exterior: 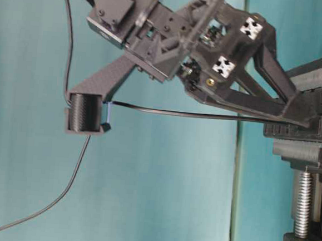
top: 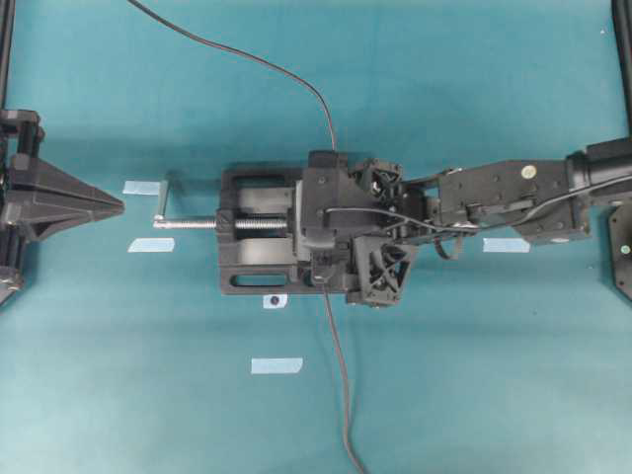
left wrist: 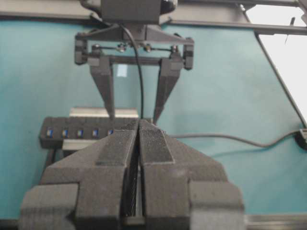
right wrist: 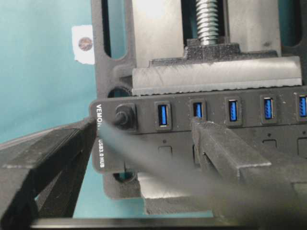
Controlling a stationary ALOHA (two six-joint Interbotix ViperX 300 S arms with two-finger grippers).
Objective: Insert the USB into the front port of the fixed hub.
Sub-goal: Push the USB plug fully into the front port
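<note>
The fixed hub (right wrist: 230,120), a long black strip with blue ports, is clamped in a black vise (top: 257,232). The USB (right wrist: 124,115) stands in the hub's end port, beside the white lettering. Its thin cable (exterior: 206,115) runs back from the plug, blurred, close past the right wrist camera. My right gripper (right wrist: 144,123) is open over that end of the hub, one finger (right wrist: 48,158) off the hub's end and the other (right wrist: 230,148) over the third port, neither touching the plug. My left gripper (top: 117,205) is shut and empty, left of the vise, pointing at it (left wrist: 139,125).
The vise's silver screw (top: 188,223) sticks out toward my left gripper. Pale tape strips (top: 276,365) and a white dotted sticker (top: 275,301) lie on the teal table. One dark cable (top: 341,395) trails to the front edge, another (top: 247,54) to the back.
</note>
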